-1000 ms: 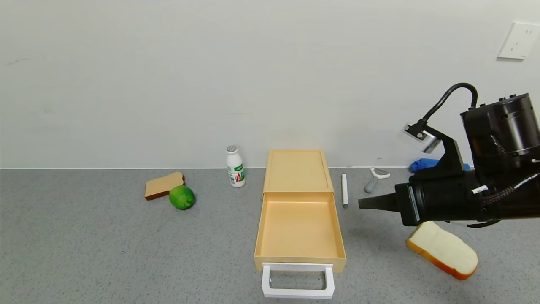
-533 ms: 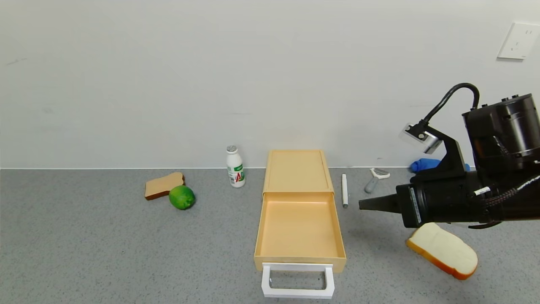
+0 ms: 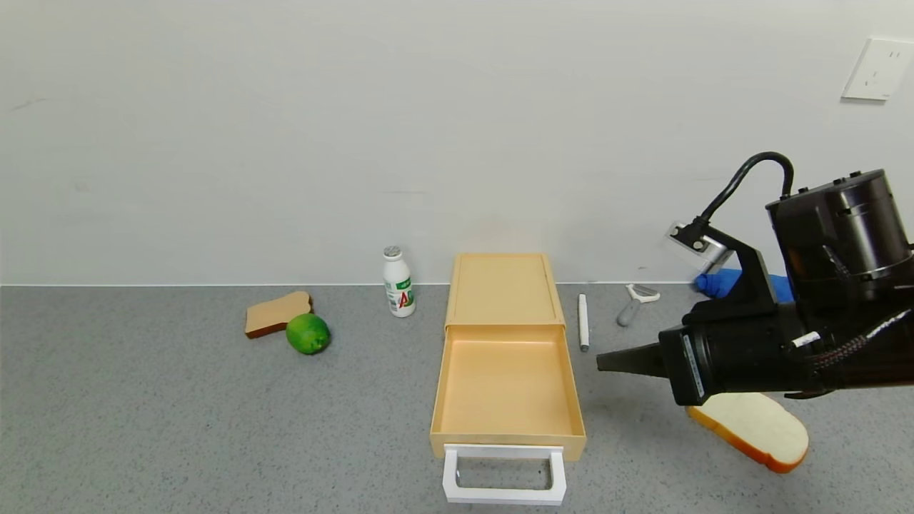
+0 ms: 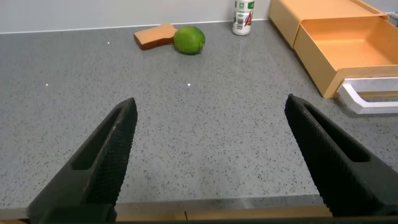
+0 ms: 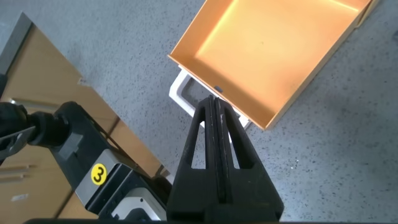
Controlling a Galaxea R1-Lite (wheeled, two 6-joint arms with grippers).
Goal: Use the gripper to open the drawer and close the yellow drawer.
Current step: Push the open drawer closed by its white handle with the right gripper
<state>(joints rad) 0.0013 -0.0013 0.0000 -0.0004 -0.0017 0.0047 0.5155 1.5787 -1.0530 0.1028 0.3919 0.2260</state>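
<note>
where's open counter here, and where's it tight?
Free: the grey counter left of the open drawer, in front of the lime and brown toast. Tight: right of the drawer, where pen, peeler, bread slice and the shut right pincer crowd.

We see a grey table (image 3: 143, 428) by a white wall (image 3: 285, 128). A green lime (image 3: 308, 333) sits touching a brown slice of toast (image 3: 275, 313). A little white bottle (image 3: 398, 282) stands upright near the wall. A white pen (image 3: 583, 322) lies near a peeler (image 3: 633, 302). A blue cloth (image 3: 722, 282) sits farther back. A white bread slice (image 3: 757, 431) lies on the table. A white socket (image 3: 877, 68) is on the wall.
</note>
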